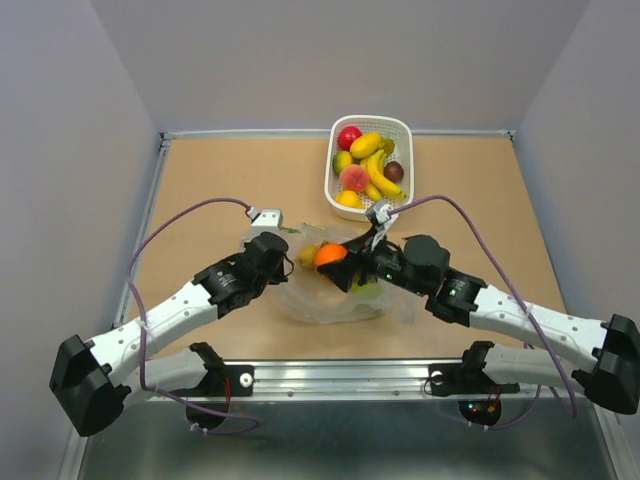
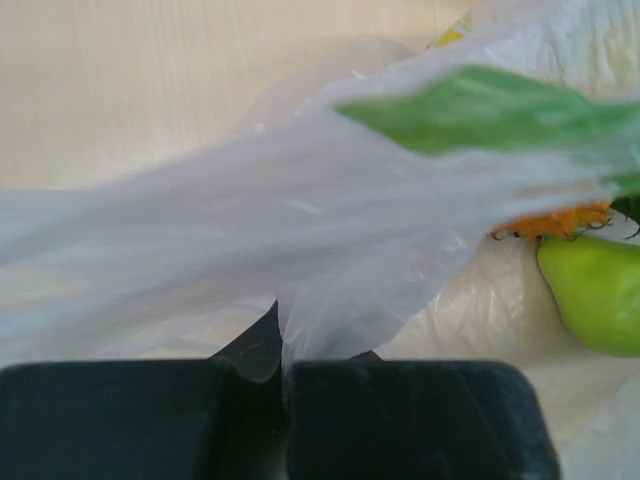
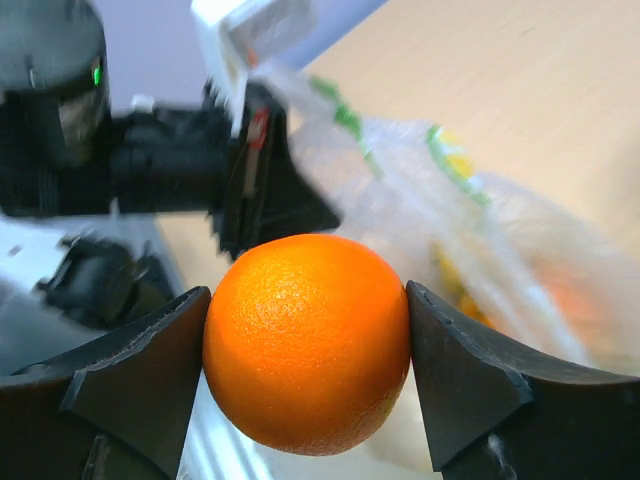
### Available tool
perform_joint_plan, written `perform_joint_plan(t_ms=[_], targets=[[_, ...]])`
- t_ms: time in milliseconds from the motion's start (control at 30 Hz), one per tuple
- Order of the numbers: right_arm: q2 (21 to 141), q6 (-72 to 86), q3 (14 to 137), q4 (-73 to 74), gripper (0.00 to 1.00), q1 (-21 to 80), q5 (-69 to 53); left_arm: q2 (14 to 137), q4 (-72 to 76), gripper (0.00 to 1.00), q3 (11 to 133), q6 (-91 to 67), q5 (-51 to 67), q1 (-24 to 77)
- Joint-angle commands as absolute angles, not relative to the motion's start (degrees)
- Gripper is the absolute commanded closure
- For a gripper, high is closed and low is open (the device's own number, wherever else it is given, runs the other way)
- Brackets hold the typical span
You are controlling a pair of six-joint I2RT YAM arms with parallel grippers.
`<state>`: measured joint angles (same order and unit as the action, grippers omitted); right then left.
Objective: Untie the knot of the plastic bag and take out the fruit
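The clear plastic bag [image 1: 335, 298] with citrus prints lies crumpled at the table's middle, its mouth open; no knot shows. My left gripper [image 1: 283, 252] is shut on a fold of the plastic bag [image 2: 300, 230] at its left edge. My right gripper [image 1: 334, 262] is shut on an orange [image 3: 307, 342], one pad on each side, held just above the bag. The orange [image 1: 330, 255] shows between the two arms. A green fruit [image 2: 596, 290] and something orange lie inside the bag; a yellow fruit [image 1: 307, 256] sits by the left gripper.
A white slotted basket [image 1: 404, 128] at the back holds bananas, a red apple, a peach and other toy fruit. A small white cable clip sits on the arm behind the left gripper. Grey walls enclose the table; a metal rail runs along the near edge.
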<state>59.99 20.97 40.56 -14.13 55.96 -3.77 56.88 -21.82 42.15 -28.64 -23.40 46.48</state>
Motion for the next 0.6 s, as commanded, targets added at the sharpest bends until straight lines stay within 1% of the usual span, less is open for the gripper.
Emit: perform_joint_plan(t_ms=[0, 33, 100, 133, 167, 233, 267, 467, 500, 567], targets=[[58.62, 11.09, 48.77, -14.24, 0.99, 56.08, 15.08, 59.49, -19.42, 1.00, 40.78, -26.46, -17.95, 46.32], [60.02, 9.68, 50.52, -14.33, 0.99, 55.90, 21.29, 60.89, -19.08, 1.00, 40.43, -26.63, -17.23, 46.41], [62.91, 6.17, 53.33, -14.41, 0.99, 53.89, 26.60, 62.13, -17.76, 1.00, 39.38, -26.28, -14.26, 46.49], [62.93, 5.37, 53.35, -14.33, 0.99, 52.75, 27.41, 62.40, -17.75, 1.00, 39.29, -26.02, -13.28, 46.49], [65.28, 4.93, 55.35, -14.41, 0.99, 49.43, 27.68, 62.66, -17.06, 1.00, 39.11, -25.49, -12.40, 46.49], [67.40, 5.79, 56.86, -14.50, 0.99, 45.02, 24.89, 63.89, -16.70, 1.00, 39.20, -25.05, -11.08, 46.49], [69.94, 6.50, 58.34, -14.68, 0.99, 40.74, 23.57, 64.24, -16.70, 1.00, 39.37, -24.96, -10.81, 46.49], [80.67, 7.73, 63.63, -18.28, 0.99, 30.69, 19.17, 65.04, -15.65, 1.00, 39.29, -23.91, -8.00, 46.49], [84.25, 8.78, 65.55, -19.06, 0.99, 28.06, 18.55, 64.95, -15.56, 1.00, 39.20, -23.91, -8.00, 46.49], [87.96, 9.93, 67.49, -19.95, 0.96, 25.85, 16.44, 64.51, -15.47, 1.00, 39.20, -23.82, -8.17, 46.58]])
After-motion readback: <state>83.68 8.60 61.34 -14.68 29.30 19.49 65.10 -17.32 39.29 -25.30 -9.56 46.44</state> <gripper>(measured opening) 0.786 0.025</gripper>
